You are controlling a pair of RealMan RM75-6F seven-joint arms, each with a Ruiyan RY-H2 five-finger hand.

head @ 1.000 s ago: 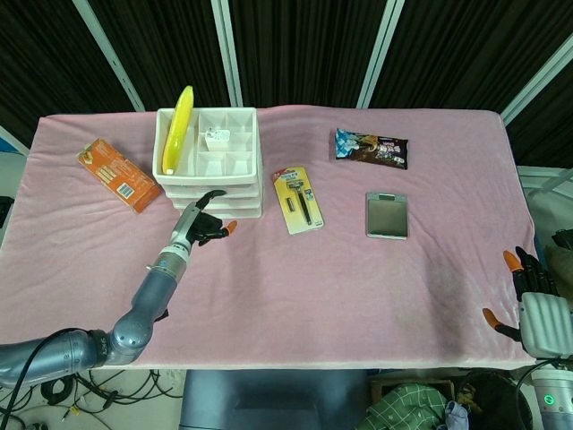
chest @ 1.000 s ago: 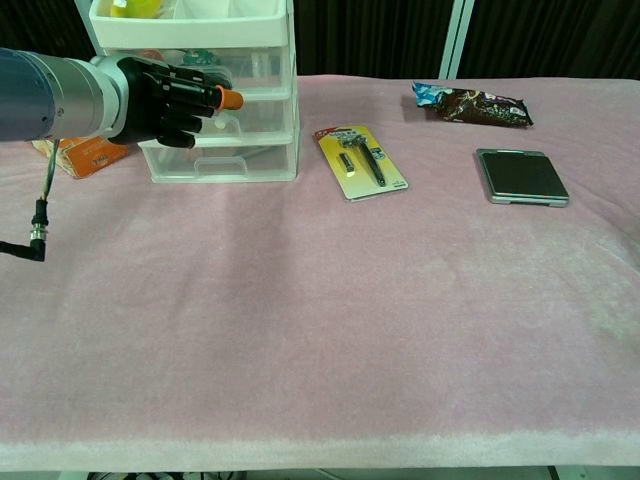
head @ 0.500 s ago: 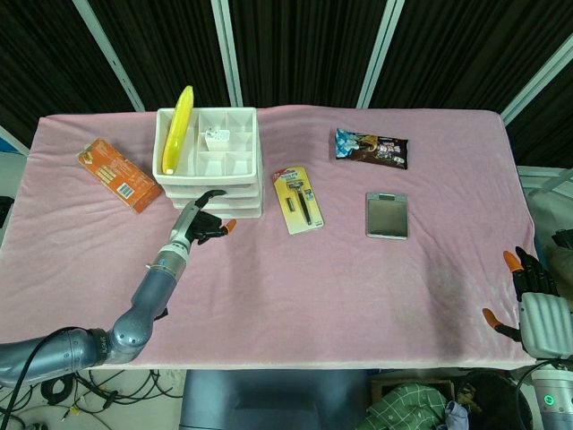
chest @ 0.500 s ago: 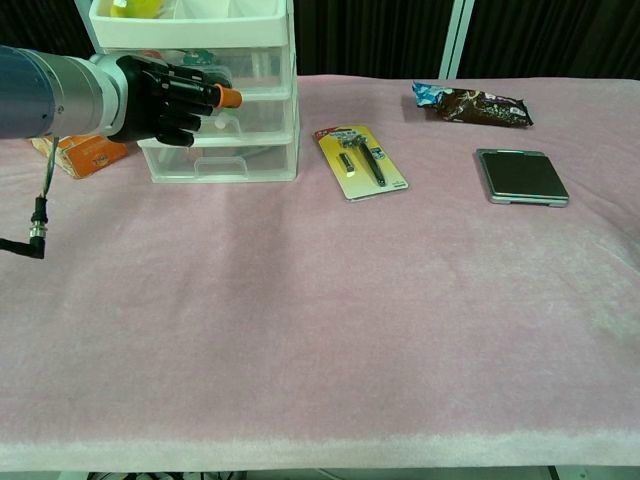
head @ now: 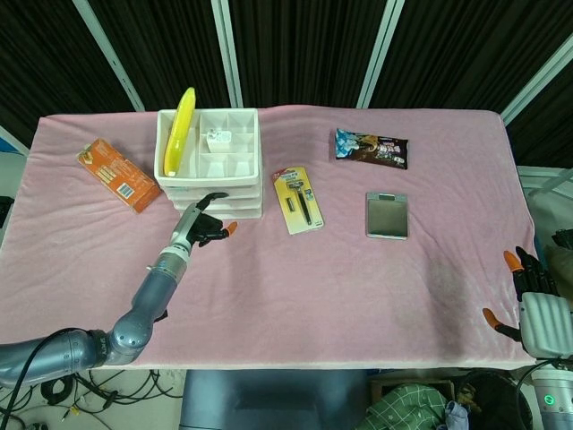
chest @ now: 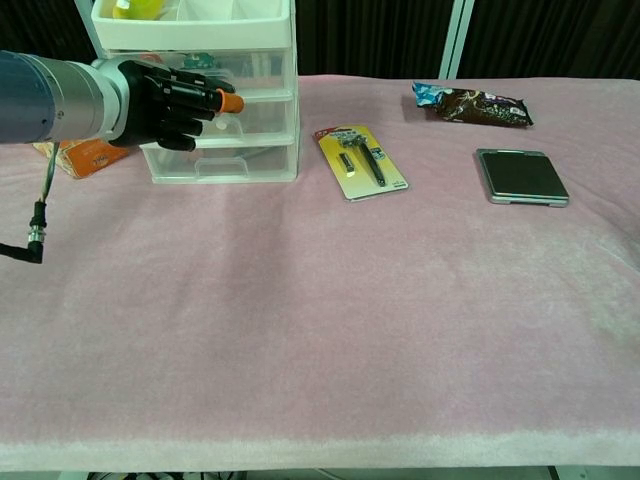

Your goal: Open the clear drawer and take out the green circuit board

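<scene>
The clear drawer unit (head: pixel 235 202) (chest: pixel 262 120) stands at the back left of the pink table, its drawers closed. Something green shows through the upper drawer front (chest: pixel 203 60); I cannot tell whether it is the circuit board. My left hand (head: pixel 203 224) (chest: pixel 165 101) hovers right in front of the drawer fronts, fingers apart and reaching toward the upper drawer, holding nothing. Whether a fingertip touches the drawer is unclear. My right hand (head: pixel 530 291) hangs off the table's near right corner with fingers spread and empty.
A banana (head: pixel 182 130) and a small white item (head: pixel 218 138) lie in the unit's top tray. An orange box (head: pixel 118 174) lies left of the drawers. To the right lie a razor pack (head: pixel 298 200), a snack bag (head: pixel 371 148) and a grey scale (head: pixel 387 215).
My left hand has stayed in front of the drawer fronts. The right hand and the drawers have not moved.
</scene>
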